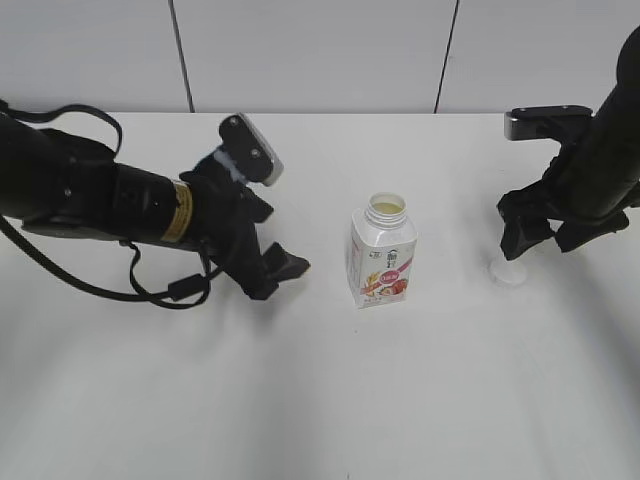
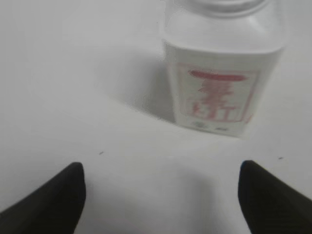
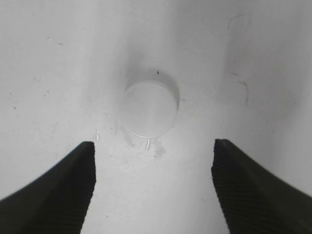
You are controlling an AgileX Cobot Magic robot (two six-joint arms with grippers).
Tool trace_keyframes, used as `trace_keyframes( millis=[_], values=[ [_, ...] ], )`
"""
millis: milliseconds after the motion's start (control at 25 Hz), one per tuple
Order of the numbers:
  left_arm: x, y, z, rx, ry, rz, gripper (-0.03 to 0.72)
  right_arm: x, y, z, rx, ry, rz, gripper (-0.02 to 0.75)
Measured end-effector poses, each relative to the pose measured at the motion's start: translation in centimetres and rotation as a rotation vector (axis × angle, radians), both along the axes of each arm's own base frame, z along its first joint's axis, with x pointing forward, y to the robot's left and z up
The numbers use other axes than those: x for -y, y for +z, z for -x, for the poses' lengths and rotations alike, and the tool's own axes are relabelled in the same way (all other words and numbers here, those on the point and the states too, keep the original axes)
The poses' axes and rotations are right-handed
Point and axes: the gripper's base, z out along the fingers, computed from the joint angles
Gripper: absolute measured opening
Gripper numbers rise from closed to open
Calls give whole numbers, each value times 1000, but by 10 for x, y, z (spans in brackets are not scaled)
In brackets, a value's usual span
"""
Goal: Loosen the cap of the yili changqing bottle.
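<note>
The cap lies flat on the table, off the bottle, which stands upright with its neck open near the middle. The cap sits directly below the right hand, whose fingers are spread wide with nothing between them. The left hand, equally open and empty, faces the bottle's label side from just beside it. The task looks done.

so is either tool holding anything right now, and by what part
Nothing is held. The left tool is open short of the bottle, and the right tool is open above the cap lying on the table.
</note>
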Motion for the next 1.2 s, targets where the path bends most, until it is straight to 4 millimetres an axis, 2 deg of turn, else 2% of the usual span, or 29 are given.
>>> trace_keyframes(
  millis=[200, 400, 520, 640, 840, 1040, 1200],
  values=[
    [-31, 30, -14, 109, 182, -127, 584, 3, 17, -1, 55, 27, 29, 585],
    [-68, 46, -23, 170, 427, -315, 584, 4, 40, -8, 134, 48, 53, 585],
    [-90, 53, -26, 134, 627, -364, 580, 4, 51, -13, 170, 50, 52, 585],
    [-105, 66, -30, 67, 788, -324, 568, 3, 62, -18, 189, 51, 49, 585],
    [-123, 92, -36, -71, 863, -333, 565, 3, 84, -24, 193, 64, 61, 585],
    [-144, 106, -40, -234, 896, -322, 565, 5, 105, -27, 172, 78, 88, 585],
    [-158, 112, -36, -321, 895, -352, 565, 17, 119, -26, 122, 51, 84, 585]
  ],
)
